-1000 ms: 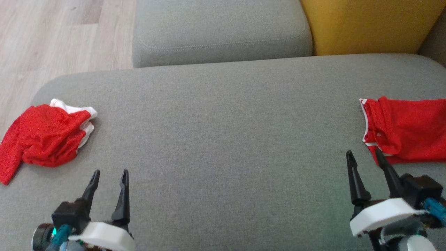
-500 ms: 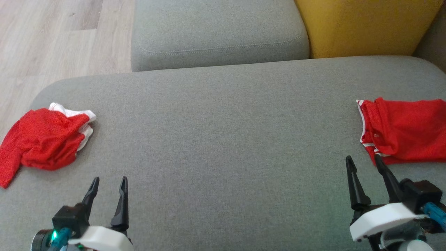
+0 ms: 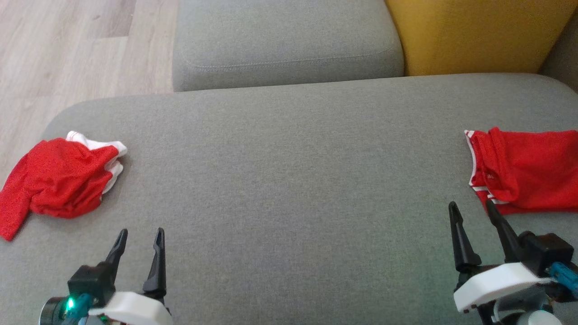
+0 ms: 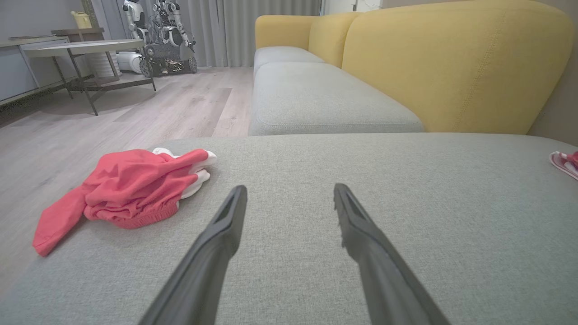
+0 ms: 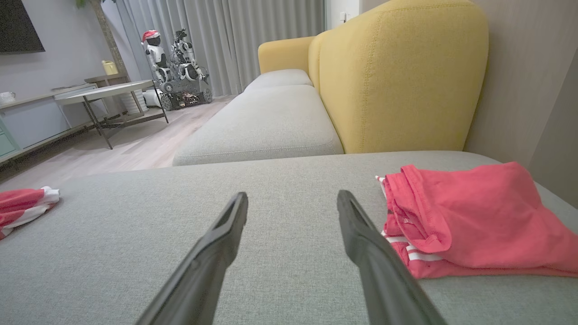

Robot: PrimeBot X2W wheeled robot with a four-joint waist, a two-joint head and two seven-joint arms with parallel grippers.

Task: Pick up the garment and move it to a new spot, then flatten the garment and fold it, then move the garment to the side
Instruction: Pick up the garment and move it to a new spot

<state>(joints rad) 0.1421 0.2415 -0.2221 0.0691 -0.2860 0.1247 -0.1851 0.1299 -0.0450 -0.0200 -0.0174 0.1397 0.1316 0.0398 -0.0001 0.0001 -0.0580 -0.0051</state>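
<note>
Grey sofa seat (image 3: 289, 180) spreads ahead, yellow backrest (image 3: 474, 31) beyond. The left fingers (image 3: 157, 262) stand fully open, empty; the crumpled garment (image 3: 58, 176) lies on the seat ahead to their left, apart. The right fingers (image 3: 459, 243) are equally open, empty; a folded garment (image 3: 528, 171) lies just beside their right tip

Black tapered jaws, white shells (image 3: 496, 280), teal cables (image 3: 562, 272)

Head view down on grey cushion (image 3: 289, 180); both wrist views low across it.
</note>
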